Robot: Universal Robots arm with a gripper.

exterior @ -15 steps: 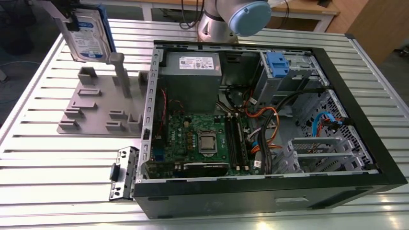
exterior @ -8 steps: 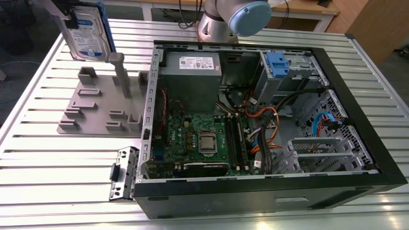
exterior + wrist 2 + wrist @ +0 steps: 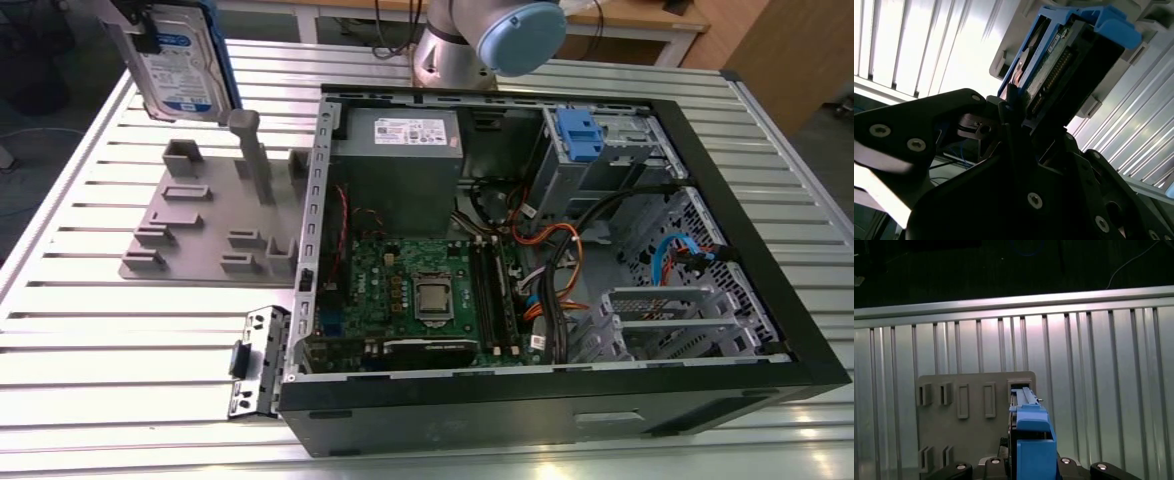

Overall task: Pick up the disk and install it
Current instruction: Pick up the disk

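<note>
The disk (image 3: 180, 60), silver with a white-and-blue label and a blue bracket, hangs upright in the air at the exterior view's upper left. It is lifted off the grey holder plate (image 3: 200, 225) on the table. My gripper (image 3: 138, 18) is shut on its upper end, mostly cut off by the frame edge. The second wrist view has the black fingers (image 3: 1010, 107) clamped on the disk (image 3: 1064, 60) at its connector end. The first wrist view looks down the disk's blue bracket (image 3: 1031, 440) onto the holder plate (image 3: 974, 410) below.
The open computer case (image 3: 747, 300) lies on the slatted metal table (image 3: 80, 330) to the exterior view's right of the holder. Inside are a grey power supply (image 3: 396, 150), the motherboard (image 3: 427, 300), cables and a grey drive cage with a blue latch (image 3: 585, 130). A post (image 3: 247, 150) stands on the holder.
</note>
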